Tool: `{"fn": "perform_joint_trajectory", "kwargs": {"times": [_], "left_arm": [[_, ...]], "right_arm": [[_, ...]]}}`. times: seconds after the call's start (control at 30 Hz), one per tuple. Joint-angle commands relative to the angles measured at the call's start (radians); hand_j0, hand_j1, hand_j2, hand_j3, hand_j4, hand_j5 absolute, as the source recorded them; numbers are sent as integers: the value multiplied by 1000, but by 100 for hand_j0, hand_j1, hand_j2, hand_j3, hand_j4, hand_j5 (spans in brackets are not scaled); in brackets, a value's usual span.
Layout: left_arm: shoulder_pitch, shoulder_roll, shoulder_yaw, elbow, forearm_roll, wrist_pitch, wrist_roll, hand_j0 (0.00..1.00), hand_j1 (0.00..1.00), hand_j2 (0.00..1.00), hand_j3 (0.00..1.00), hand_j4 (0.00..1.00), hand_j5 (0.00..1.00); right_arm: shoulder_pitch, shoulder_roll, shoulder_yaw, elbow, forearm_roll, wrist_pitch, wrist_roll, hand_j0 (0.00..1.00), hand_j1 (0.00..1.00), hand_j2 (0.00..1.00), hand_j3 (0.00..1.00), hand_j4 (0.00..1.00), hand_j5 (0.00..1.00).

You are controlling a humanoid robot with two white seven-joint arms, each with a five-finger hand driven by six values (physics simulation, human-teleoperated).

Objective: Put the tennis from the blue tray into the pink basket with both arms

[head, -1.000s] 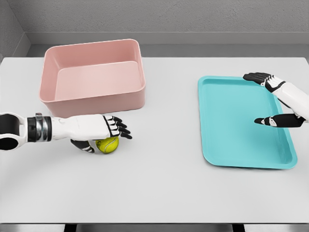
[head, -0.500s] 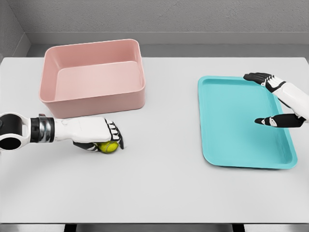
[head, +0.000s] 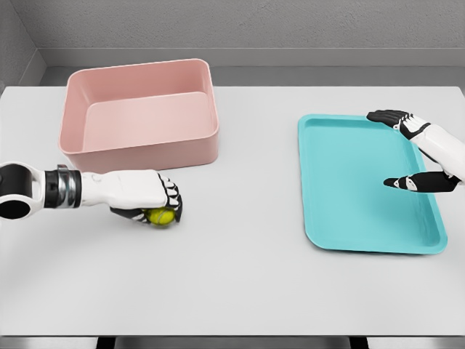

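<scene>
On the white table [head: 240, 291], you see the tennis ball [head: 160, 216] already out of the blue tray [head: 349, 182], clasped by the left hand [head: 145, 198] just before the pink basket [head: 142, 116], while the right hand [head: 407, 149] hangs spread and idle; lifting and depositing remain.

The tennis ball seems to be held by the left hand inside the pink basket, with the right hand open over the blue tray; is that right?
Not quite: in the head view the left hand grips the tennis ball on the table, in front of the pink basket. The right hand is indeed open over the blue tray.
</scene>
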Motion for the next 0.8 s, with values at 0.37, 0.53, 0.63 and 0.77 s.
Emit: {"fn": "perform_joint_trajectory", "kwargs": {"times": [0.37, 0.53, 0.63, 0.77], "left_arm": [[-57, 0, 2, 2, 49, 2, 1, 56, 56, 56, 56, 56, 56], [-87, 0, 2, 4, 72, 2, 1, 56, 56, 56, 56, 56, 56], [-110, 2, 2, 5, 83, 2, 1, 56, 56, 56, 56, 56, 56], [-127, 2, 2, 7, 89, 2, 1, 56, 56, 56, 56, 56, 56]], "right_arm": [[0, -1, 0, 0, -8, 3, 0, 100, 100, 100, 100, 100, 100], [0, -1, 0, 0, -8, 3, 0, 100, 100, 100, 100, 100, 100], [0, -1, 0, 2, -8, 3, 0, 100, 100, 100, 100, 100, 100], [0, -1, 0, 2, -8, 3, 0, 100, 100, 100, 100, 100, 100]]}}
